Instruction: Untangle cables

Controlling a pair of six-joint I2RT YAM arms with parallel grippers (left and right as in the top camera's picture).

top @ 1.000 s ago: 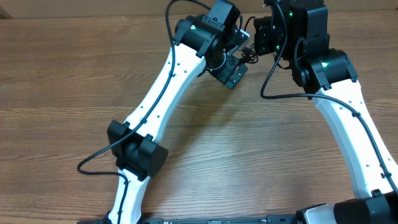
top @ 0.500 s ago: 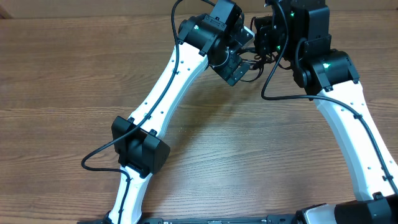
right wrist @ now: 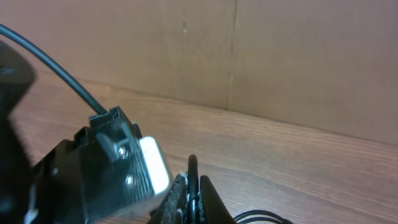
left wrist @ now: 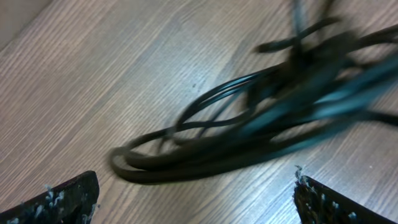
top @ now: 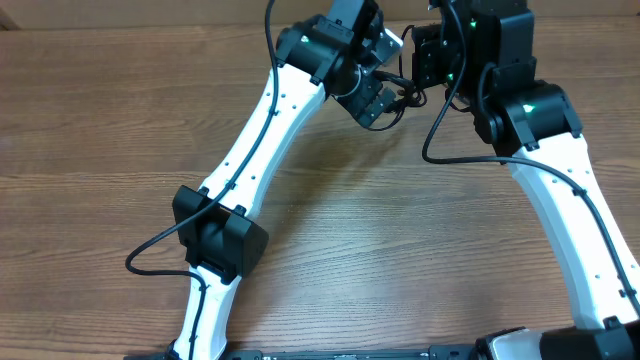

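Observation:
The cables [left wrist: 249,134] are a blurred bundle of thin black loops hanging above the wooden table, just ahead of my left gripper [left wrist: 196,200]. That gripper is open and empty, with its fingertips [left wrist: 65,198] wide apart at the bottom corners. In the overhead view the cables [top: 405,97] show as a small tangle between my left gripper [top: 378,100] and my right gripper [top: 422,78] at the table's far edge. In the right wrist view my right gripper [right wrist: 193,194] is shut on one black cable [right wrist: 193,171] that stands up between the pads.
The left gripper's black and white body [right wrist: 106,177] sits close beside the right fingers. A brown wall [right wrist: 249,56] rises just behind the table's far edge. Thick black wires run along both white arms [top: 250,150].
My left gripper has moved slightly toward the far edge, close to the right gripper. The cable tangle has shifted slightly between them. The right arm has hardly moved.

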